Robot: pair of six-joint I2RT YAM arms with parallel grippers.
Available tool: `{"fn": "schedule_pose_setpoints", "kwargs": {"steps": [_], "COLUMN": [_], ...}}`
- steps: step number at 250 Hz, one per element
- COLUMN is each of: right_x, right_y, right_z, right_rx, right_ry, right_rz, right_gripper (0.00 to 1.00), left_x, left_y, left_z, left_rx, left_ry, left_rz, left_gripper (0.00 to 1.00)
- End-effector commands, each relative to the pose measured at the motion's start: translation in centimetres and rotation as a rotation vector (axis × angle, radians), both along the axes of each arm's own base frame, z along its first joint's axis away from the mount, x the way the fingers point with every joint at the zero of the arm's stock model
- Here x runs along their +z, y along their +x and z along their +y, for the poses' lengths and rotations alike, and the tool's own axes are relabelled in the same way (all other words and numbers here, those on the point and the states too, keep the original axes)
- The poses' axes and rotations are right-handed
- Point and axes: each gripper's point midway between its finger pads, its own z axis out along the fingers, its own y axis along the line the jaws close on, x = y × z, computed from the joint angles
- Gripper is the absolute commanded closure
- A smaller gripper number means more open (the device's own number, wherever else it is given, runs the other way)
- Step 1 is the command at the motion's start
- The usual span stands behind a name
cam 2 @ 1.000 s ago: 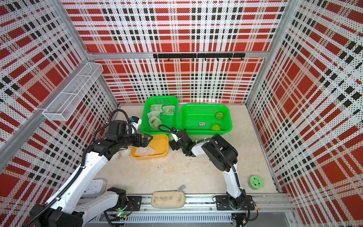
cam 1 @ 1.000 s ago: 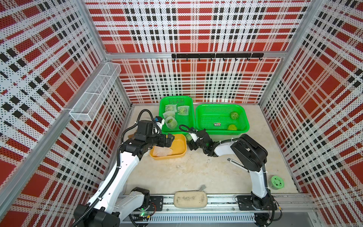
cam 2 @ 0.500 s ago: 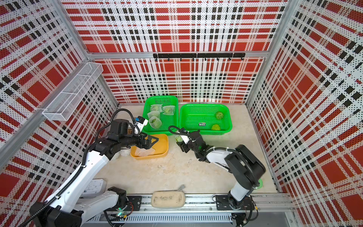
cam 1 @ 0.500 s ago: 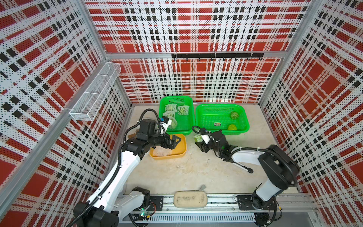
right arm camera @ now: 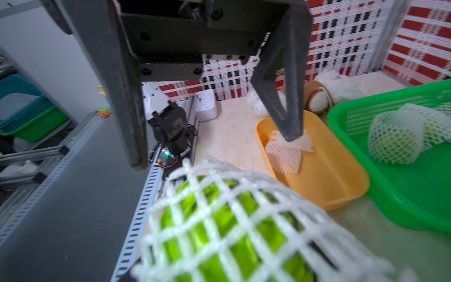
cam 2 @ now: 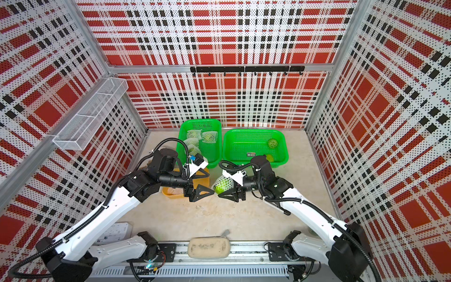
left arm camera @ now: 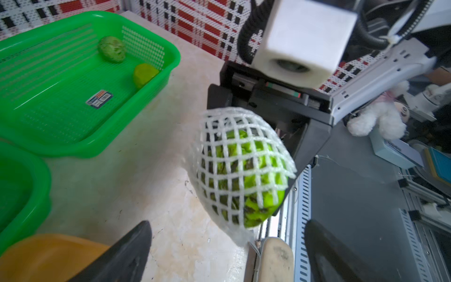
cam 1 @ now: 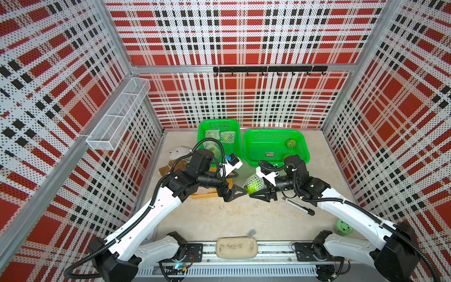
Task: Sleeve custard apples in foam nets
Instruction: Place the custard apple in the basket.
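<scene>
A custard apple in a white foam net (cam 1: pixel 253 184) (cam 2: pixel 222 184) (left arm camera: pixel 241 168) (right arm camera: pixel 231 232) hangs above the table's middle. My right gripper (cam 1: pixel 252 188) (cam 2: pixel 220 189) is shut on it. My left gripper (cam 1: pixel 240 184) (cam 2: pixel 208 182) (left arm camera: pixel 227 256) faces it, open and empty, with its fingertips close to the net. Two bare custard apples (cam 1: pixel 291 143) (left arm camera: pixel 112 48) (left arm camera: pixel 145 73) lie in the right green basket (cam 1: pixel 273 133). The left green basket (cam 1: pixel 217 123) holds several netted fruits (right arm camera: pixel 395 136). A loose foam net (right arm camera: pixel 285 151) lies in the orange tray (right arm camera: pixel 317 171).
A white plush bear (cam 1: pixel 179 152) sits by the left wall. A dark pen-like tool (cam 1: pixel 299 206) lies under the right arm. A pale green round container (cam 1: pixel 343 227) stands at the front right. A beige pouch (cam 1: pixel 236 247) rests on the front rail.
My right gripper has carried the netted fruit away from the orange tray toward the table's middle. My left gripper has come off the tray and followed it rightward.
</scene>
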Motion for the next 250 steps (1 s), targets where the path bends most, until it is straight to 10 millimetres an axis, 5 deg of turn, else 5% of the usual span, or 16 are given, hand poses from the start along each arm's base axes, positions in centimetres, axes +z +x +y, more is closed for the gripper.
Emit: {"fn": "schedule_pose_setpoints", "kwargs": {"steps": [1,109,156,193,220,250], "right_x": [1.8,2.5,2.3,2.5,2.5,2.2], "right_y": [-3.0,-3.9,-3.3,-3.1,-2.8,-1.9], "right_z": [-0.4,0.5,0.7,0.8,0.7,0.6], "right_rx": [0.138,0.183,0.151,0.14,0.119,0.071], "right_ry": [0.031,-0.015,-0.05,-0.053,-0.059,-0.057], "right_rz": [0.0,-0.006,0.013,0.015,0.013,0.024], "right_gripper": [0.7,0.72,0.72,0.69,0.6,0.32], "left_x": [2.0,2.1,1.5,1.3,1.3,0.9], "left_y": [-2.5,-4.6,-4.4,-4.2,-4.1,-2.4], "left_z": [-1.0,-3.6,-4.1,-4.2,-4.1,-3.9], "left_rx": [-0.142,-0.224,-0.215,-0.208,-0.201,-0.126], "left_ry": [-0.061,-0.016,0.016,0.027,0.027,0.033], "left_rz": [-0.044,-0.13,-0.159,-0.159,-0.167,-0.16], "left_gripper": [0.01,0.02,0.33,0.46,0.51,0.54]}}
